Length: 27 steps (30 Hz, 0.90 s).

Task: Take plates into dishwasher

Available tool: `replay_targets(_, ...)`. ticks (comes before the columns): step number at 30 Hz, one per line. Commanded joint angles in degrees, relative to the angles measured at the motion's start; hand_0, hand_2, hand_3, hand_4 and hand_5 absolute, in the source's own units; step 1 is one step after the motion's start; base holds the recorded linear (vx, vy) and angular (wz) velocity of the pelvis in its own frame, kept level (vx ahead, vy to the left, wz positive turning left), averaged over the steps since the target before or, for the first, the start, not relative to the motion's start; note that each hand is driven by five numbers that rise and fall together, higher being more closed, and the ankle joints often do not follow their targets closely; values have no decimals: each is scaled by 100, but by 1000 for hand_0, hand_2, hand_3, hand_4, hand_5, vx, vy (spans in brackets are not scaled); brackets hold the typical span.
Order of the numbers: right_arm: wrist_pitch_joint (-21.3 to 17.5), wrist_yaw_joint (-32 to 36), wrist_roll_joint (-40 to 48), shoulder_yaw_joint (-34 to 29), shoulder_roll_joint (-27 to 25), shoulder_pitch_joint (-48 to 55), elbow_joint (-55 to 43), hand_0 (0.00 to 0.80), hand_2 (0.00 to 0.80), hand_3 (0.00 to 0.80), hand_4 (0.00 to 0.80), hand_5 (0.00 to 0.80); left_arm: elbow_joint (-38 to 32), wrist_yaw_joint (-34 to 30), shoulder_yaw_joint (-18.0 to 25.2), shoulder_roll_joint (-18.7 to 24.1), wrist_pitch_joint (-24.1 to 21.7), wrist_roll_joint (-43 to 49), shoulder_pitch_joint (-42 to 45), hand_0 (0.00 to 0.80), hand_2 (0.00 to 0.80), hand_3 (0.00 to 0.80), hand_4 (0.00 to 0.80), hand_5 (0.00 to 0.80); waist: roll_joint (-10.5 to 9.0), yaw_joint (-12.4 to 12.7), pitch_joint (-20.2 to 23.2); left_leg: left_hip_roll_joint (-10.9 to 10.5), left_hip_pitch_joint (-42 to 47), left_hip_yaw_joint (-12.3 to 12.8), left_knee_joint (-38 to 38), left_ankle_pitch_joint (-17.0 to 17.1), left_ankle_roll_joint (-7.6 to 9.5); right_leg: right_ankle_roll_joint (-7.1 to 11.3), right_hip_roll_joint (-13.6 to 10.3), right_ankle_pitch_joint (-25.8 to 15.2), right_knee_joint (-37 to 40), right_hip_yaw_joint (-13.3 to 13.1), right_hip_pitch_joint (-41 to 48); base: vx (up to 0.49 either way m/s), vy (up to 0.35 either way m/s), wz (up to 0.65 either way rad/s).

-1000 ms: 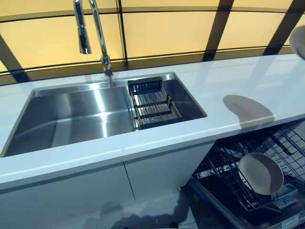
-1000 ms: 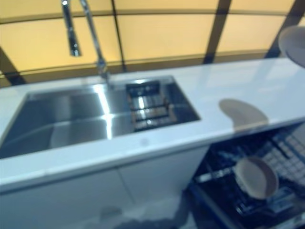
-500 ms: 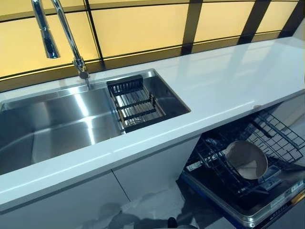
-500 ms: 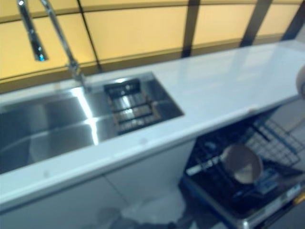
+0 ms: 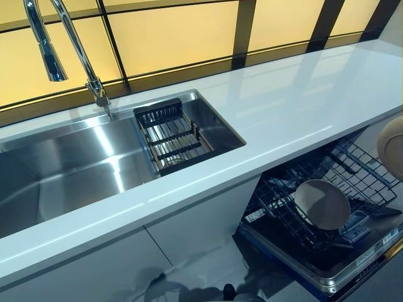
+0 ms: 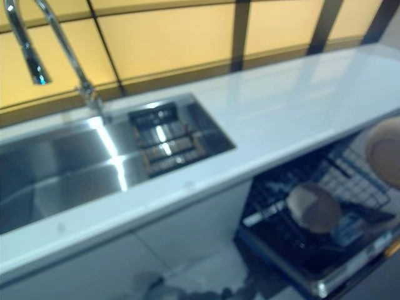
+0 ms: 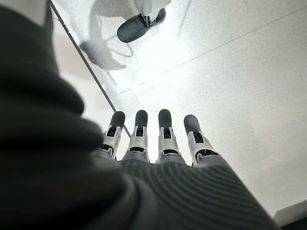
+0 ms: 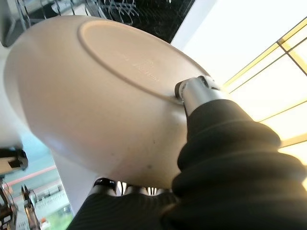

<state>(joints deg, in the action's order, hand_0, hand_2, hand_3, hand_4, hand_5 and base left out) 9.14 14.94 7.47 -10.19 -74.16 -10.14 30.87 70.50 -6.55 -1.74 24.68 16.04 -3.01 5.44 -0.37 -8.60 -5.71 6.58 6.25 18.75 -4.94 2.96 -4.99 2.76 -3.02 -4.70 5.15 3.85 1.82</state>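
My right hand (image 8: 216,158) is shut on a beige plate (image 8: 86,96), thumb on its underside and fingers at its rim. The held plate shows at the right edge of the left eye view (image 5: 391,146), above the open dishwasher's lower rack (image 5: 296,182). The hand itself is out of the eye views. One beige plate (image 5: 322,204) stands tilted in the rack. My left hand (image 7: 153,143) shows only in its wrist view, fingers straight, empty, pointing down at the floor.
A white countertop (image 5: 283,107) runs above the dishwasher. To the left is a steel sink (image 5: 75,163) with a dark drain basket (image 5: 170,135) and a tall faucet (image 5: 69,38). White cabinet doors (image 5: 189,233) stand left of the dishwasher.
The camera has turned to the right. The held plate has come down from above the counter's far right to beside the rack at the view's right edge.
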Motion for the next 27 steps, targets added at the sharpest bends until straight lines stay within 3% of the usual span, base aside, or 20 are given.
replay_targets(1, 64, 154, 77, 267, 309, -648, 57, 800, 800, 800, 800, 800, 268, 120, -82, 266, 156, 169, -221, 0, 0, 0, 0, 0, -353, 219, 29, 118, 306, -257, -6, -291, -22, 607, -413, -48, -14, 201, 62, 0, 0, 0)
replay_targets(12, 334, 549, 51, 549, 737, -708, -9, 800, 800, 800, 800, 800, 232, 85, -129, 241, 204, 245, -231, 0, 0, 0, 0, 0, -322, 267, -33, 96, 296, -299, -6, -284, -14, 587, -436, -44, -14, 275, 86, 0, 0, 0)
replay_targets(27, 527, 364, -367, 1030, 1248, -868, 34, 800, 800, 800, 800, 800, 121, 87, -244, 186, 339, 272, -378, 0, 0, 0, 0, 0, -286, 335, -111, 105, 296, -325, -6, -267, -16, 599, -467, -48, -14, 329, 99, 0, 0, 0)
